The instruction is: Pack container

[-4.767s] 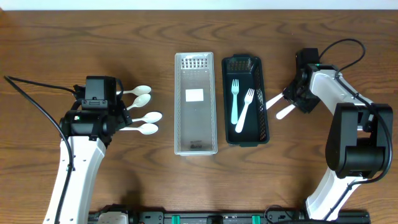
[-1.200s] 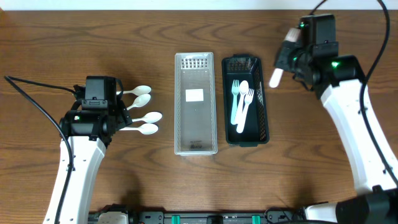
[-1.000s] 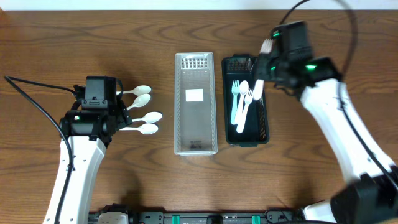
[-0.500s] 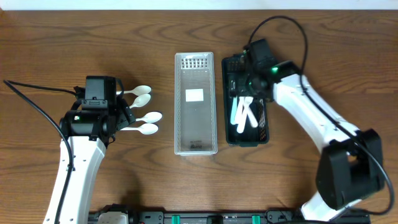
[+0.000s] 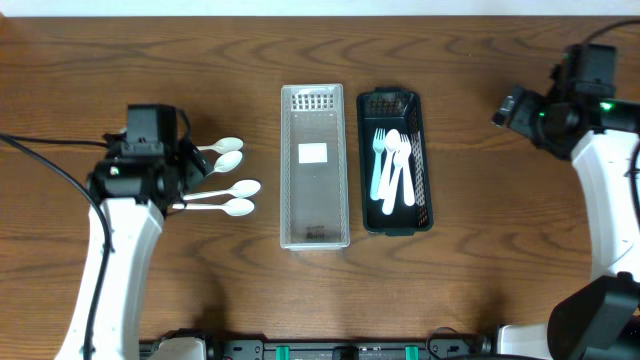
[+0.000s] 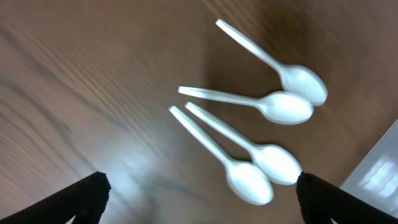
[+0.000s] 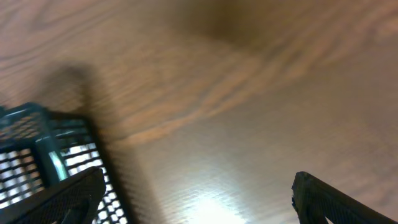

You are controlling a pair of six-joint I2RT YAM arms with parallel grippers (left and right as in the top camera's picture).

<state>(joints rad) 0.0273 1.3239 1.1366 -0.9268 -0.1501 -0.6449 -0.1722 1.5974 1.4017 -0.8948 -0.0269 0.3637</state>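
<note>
Several white plastic spoons [image 5: 232,180] lie on the wooden table left of a clear plastic container [image 5: 314,235]. The left wrist view shows the spoons [image 6: 267,106] close up. My left gripper [image 5: 193,172] hovers at their handle ends, open, its fingertips [image 6: 87,196] wide apart with nothing between them. A black mesh basket [image 5: 366,160] beside the clear container holds white forks and a spoon [image 5: 393,165]. My right gripper [image 5: 507,108] is far right of the basket, open and holding nothing. Its wrist view catches only a corner of the basket [image 7: 37,155].
The clear container carries a white label [image 5: 313,153] on its floor. Black cables trail from both arms at the left edge [image 5: 50,140] and the upper right [image 5: 625,25]. Bare wood lies between the basket and the right arm.
The right gripper let a white utensil go into the black basket, opened, and swung back to the far right. The left arm shifted slightly over the spoons.
</note>
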